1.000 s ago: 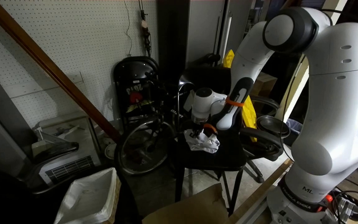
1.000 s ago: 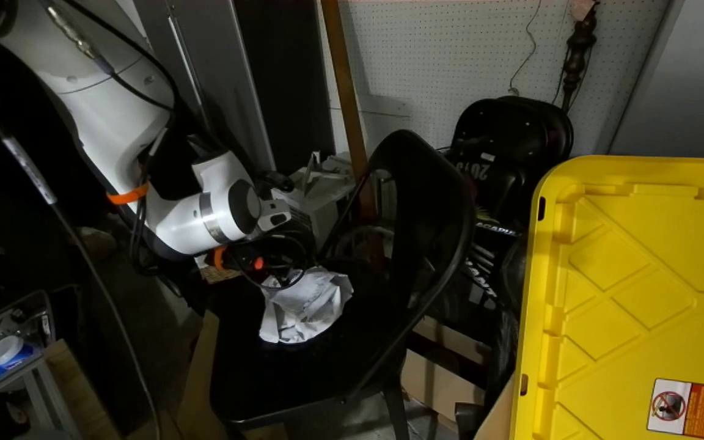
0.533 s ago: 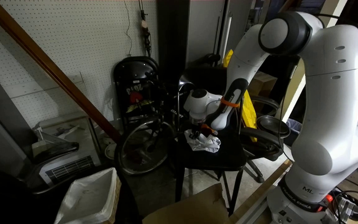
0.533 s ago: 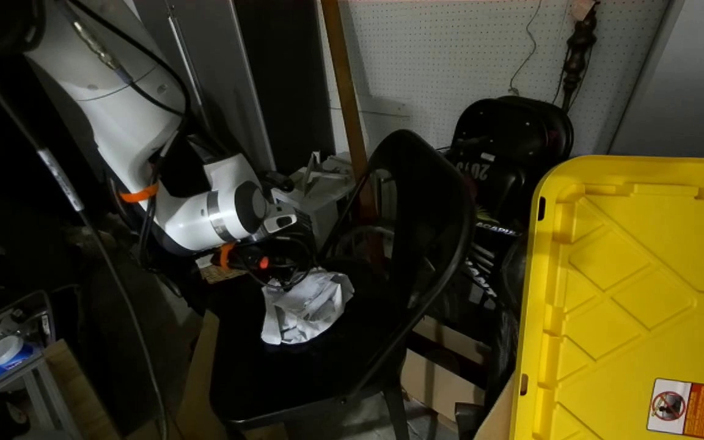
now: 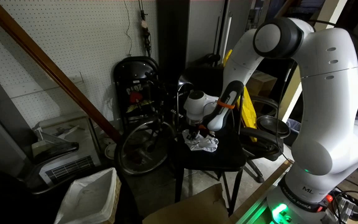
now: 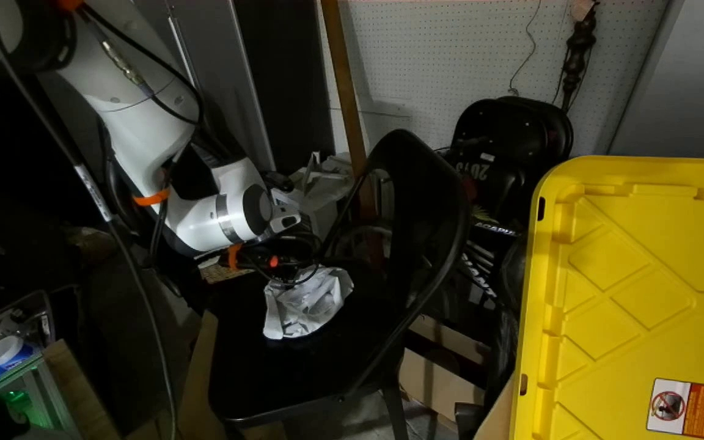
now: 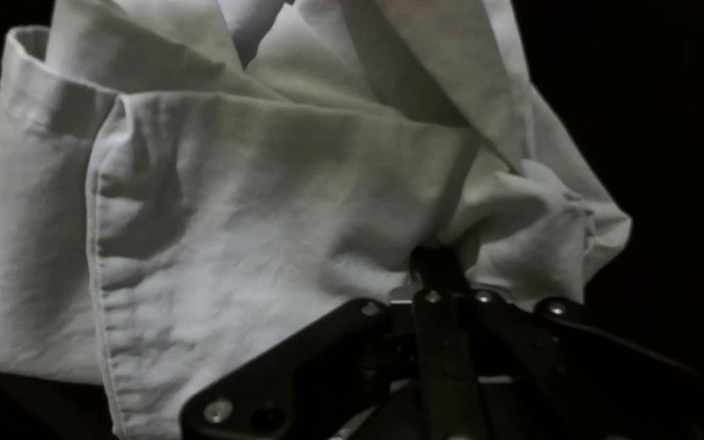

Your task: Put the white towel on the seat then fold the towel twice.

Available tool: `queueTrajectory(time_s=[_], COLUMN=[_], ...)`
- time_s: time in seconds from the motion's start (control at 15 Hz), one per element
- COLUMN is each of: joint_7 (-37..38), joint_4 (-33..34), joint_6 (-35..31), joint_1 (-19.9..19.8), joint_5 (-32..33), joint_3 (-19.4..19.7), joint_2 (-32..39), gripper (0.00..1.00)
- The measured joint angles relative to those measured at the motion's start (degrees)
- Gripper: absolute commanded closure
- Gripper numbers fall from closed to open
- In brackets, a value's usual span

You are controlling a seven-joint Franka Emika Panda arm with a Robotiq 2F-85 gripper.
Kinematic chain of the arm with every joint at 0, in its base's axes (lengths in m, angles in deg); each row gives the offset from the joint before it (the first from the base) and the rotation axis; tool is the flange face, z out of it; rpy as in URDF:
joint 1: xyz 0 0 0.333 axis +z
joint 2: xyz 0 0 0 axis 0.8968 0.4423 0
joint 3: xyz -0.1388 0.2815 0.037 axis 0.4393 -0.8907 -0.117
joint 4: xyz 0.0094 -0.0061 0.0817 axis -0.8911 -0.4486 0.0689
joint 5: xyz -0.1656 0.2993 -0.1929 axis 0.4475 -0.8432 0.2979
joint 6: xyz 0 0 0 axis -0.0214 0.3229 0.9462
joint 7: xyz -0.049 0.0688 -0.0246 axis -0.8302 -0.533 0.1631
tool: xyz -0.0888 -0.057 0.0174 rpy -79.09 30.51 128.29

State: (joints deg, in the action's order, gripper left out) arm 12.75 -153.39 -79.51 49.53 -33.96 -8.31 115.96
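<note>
Wrist view: gripper closed on a fold of the white towel.
Since half a second ago, the arm has shifted slightly and a green light now glows at its base; the white towel lies crumpled on the black seat. Readable: "ML" and "FRANKA EMIKA" on the base, upside-down "2013" on a far folded chair.

- Towel: far side cut off in the wrist view, near part covered by the jaws.
- Jaws: tips sunk in the towel, unseen; indistinct in both exterior views.
- Seat: part under the towel hidden; too dark to make out in the wrist view.
- Arm: cut off at the left.
- Lid: right side cut off, label unreadable.
- Basket: near end cut off.
</note>
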Motion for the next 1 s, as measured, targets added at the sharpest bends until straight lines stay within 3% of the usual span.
queueTrajectory(time_s=[0.53,1.0], joint_7=[-2.1,3.0], joint_4=[-1.6,-12.4], joint_6=[0.2,0.4], joint_1=[-2.4,-4.4], joint_5=[-0.2,-0.3], joint_3=[-1.9,-2.6], joint_2=[-1.4,-13.5], gripper=[1.00,1.00])
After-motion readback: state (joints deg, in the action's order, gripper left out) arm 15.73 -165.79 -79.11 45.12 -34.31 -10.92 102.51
